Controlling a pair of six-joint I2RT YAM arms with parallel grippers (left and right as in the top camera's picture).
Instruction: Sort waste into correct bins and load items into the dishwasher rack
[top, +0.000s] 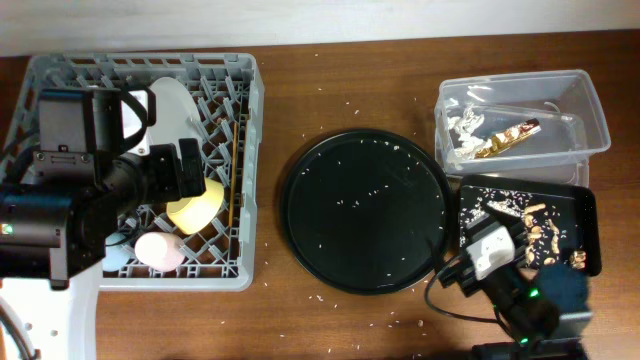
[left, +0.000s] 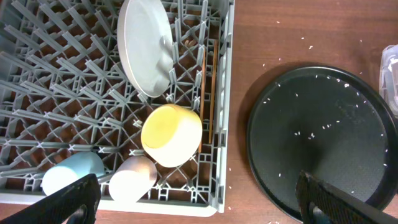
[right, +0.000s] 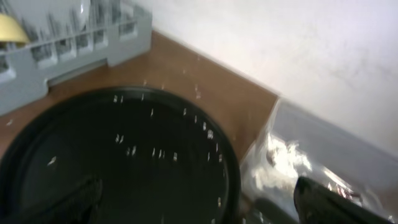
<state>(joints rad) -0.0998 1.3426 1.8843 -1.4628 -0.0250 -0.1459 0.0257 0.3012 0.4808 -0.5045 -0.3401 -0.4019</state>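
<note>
Rack (top: 250, 150): left of round black tray (top: 363, 210); holds plate (top: 175, 110), yellow bowl (top: 197, 208), pink cup (top: 160, 250), blue cup (left: 71, 173), chopsticks (top: 237, 170).
Clear tub (top: 590, 110): right-rear of round black tray; wrapper (top: 508, 138), silvery scrap (top: 465, 125) inside.
Small black tray (top: 590, 215): right-front of round black tray; food bits (top: 535, 225) inside.
Left gripper (left: 199, 205): over rack, 2 fingers spread, empty.
Right gripper (right: 199, 205): at round black tray's right-front edge, fingers spread, empty.

My work surface is a dark brown wood-grain table (top: 340, 90), bounded at its far edge by a plain off-white wall (top: 420, 18), with soft, even light across both.
</note>
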